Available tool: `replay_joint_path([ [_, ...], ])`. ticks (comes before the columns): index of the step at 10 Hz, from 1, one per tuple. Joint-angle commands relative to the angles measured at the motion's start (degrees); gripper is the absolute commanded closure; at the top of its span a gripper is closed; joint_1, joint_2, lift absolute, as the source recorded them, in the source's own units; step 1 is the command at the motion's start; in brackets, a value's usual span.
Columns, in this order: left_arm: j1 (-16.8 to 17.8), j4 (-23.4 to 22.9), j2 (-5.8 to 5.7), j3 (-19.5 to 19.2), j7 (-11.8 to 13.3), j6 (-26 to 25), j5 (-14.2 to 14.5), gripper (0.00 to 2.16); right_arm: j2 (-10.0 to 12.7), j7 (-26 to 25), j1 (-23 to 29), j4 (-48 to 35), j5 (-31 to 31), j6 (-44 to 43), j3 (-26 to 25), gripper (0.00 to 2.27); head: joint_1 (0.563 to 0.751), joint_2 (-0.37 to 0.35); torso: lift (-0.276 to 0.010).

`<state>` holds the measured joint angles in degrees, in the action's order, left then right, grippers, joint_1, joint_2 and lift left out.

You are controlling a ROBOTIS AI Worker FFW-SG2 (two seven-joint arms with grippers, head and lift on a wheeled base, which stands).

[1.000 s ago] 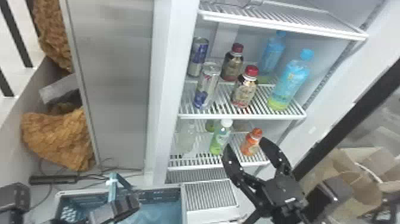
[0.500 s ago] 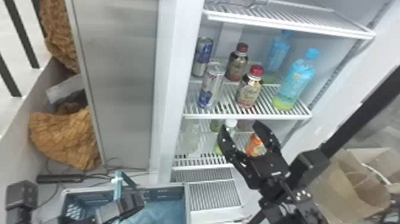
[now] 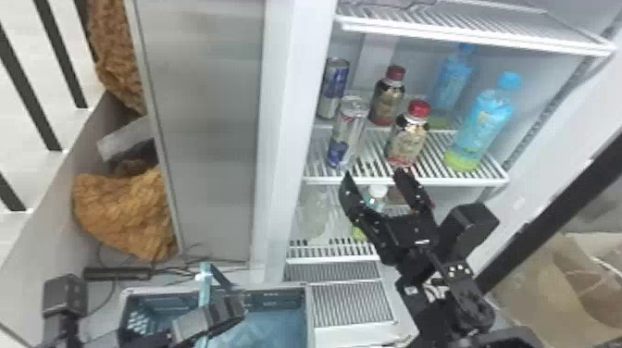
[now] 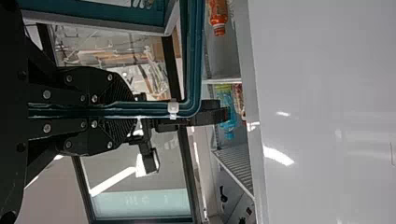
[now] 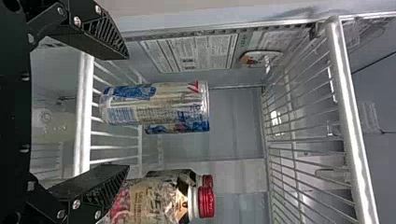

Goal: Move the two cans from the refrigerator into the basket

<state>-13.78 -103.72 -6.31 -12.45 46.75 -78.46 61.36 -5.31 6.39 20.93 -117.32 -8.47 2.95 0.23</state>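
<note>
1. As the right gripper [image 3: 374,172] has moved level over the last second, its tips have come up in the head view from the lower shelf's bottles to the front edge of the can shelf [image 3: 407,180].
2. That change suggests the approach to the first can is well under way; nothing has been picked, and both cans are on their shelf.
3. The front can [image 3: 348,134] stands upright just ahead of and above the fingertips in the head view; the rear can [image 3: 334,88] is behind it.
4. The right gripper is spread wide and empty. In the right wrist view the front can lies between the lines of its two fingers, nearer one than the other.
5. The other finger lines up with the front red-capped bottle [image 3: 408,134], so going straight in could knock it; a small shift towards the robot's left looks wise before closing.
6. The left gripper [image 4: 123,110] is closed around the handle [image 4: 195,56] of the basket [image 3: 277,298], which sits low in front of the refrigerator, presumably being steadied for the drop.
</note>
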Motion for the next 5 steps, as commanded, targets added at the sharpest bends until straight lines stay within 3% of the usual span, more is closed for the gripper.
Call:
replay_joint_path([
  [1, 0.0, 0.01, -0.02, -0.01, 0.01, 0.0, 0.0, 1.19, 0.3, -1.12, -1.53, 0.81, 0.13, 0.0, 0.45, 0.22, 0.695, -0.212, -0.031],
  [5, 0.29, 0.15, -0.02, 0.22, 0.01, 0.0, 0.0, 1.19, 0.48, -2.08, -8.56, 6.44, -0.78, 0.0, 1.37, 0.22, 0.695, -0.201, -0.031],
])
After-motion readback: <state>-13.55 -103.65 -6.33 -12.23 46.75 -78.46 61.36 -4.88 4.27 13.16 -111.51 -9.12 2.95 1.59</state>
